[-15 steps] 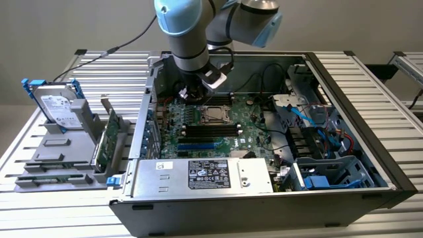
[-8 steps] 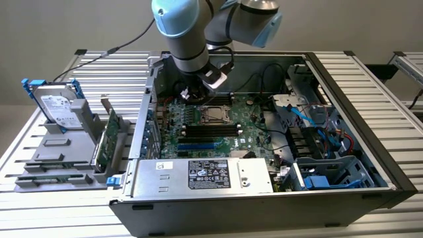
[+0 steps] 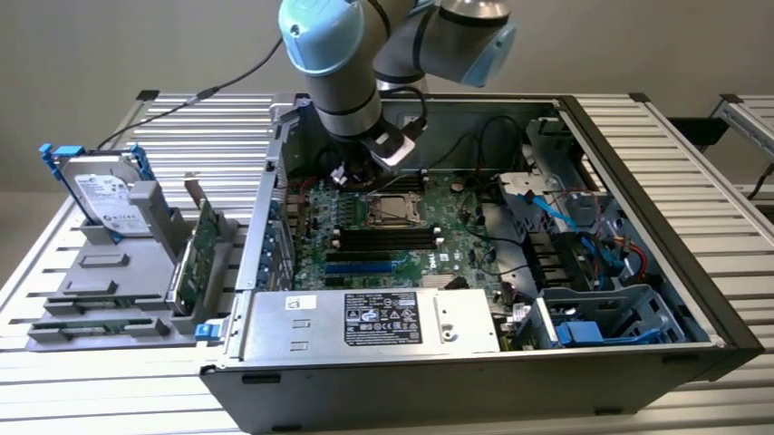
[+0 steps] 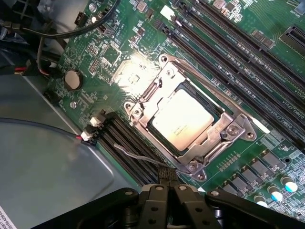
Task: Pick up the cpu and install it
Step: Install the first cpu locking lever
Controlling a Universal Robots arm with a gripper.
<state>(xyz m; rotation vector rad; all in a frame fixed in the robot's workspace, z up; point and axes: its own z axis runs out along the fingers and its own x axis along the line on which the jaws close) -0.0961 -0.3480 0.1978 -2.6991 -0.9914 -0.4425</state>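
The cpu [image 4: 182,119], a small square chip with a dull silver top, lies flat in its socket under the metal frame [image 4: 217,131] on the green motherboard [image 4: 228,62]. In the exterior view the cpu [image 3: 393,210] sits mid-board inside the open computer case [image 3: 629,263]. My gripper [image 4: 167,185] hovers just beside the socket with its black fingers pressed together and nothing between them. A thin wire lever [image 4: 143,158] of the socket runs up close to the fingertips. From the exterior view the gripper [image 3: 353,174] hangs over the board at the socket's left.
A silver hard drive [image 3: 107,195] stands in a grey holder [image 3: 103,281] at the exterior view's left, with green cards [image 3: 199,249] beside it. The power supply [image 3: 375,319] fills the case's near side. A drive cage [image 3: 604,313] and blue cables [image 3: 568,213] crowd the right.
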